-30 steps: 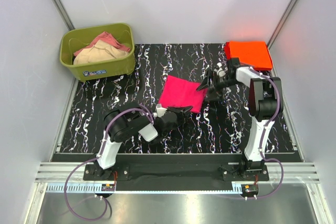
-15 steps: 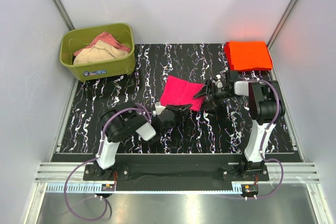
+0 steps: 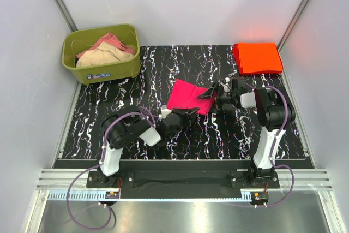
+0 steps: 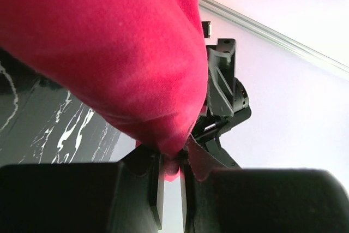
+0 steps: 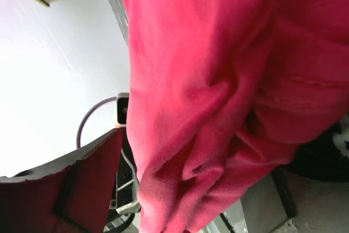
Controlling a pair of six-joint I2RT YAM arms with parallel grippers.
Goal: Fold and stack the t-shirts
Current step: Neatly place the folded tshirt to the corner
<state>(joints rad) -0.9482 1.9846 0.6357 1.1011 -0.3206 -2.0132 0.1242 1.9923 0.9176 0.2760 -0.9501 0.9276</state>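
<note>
The hot pink t-shirt point(image 3: 187, 95) lies folded in the middle of the mat. My left gripper point(image 3: 187, 114) is shut on its near edge, and the left wrist view shows a nub of the pink cloth point(image 4: 171, 163) pinched between the two fingers. My right gripper point(image 3: 209, 93) is at the shirt's right edge, open, with pink cloth point(image 5: 218, 96) filling the space between its jaws. Its one visible finger point(image 5: 68, 186) stands apart from the cloth; the other is hidden. The orange-red t-shirt point(image 3: 257, 58) lies folded flat at the back right corner.
An olive-green tub point(image 3: 82, 68) holding tan and pink cloths sits at the back left. The black marbled mat point(image 3: 131, 94) covers the table between white walls. The two arms face each other closely across the pink shirt.
My right gripper has come down and toward the near side to the pink shirt's right edge, its jaws narrowing a little. The left gripper has kept its grip and barely moved.
</note>
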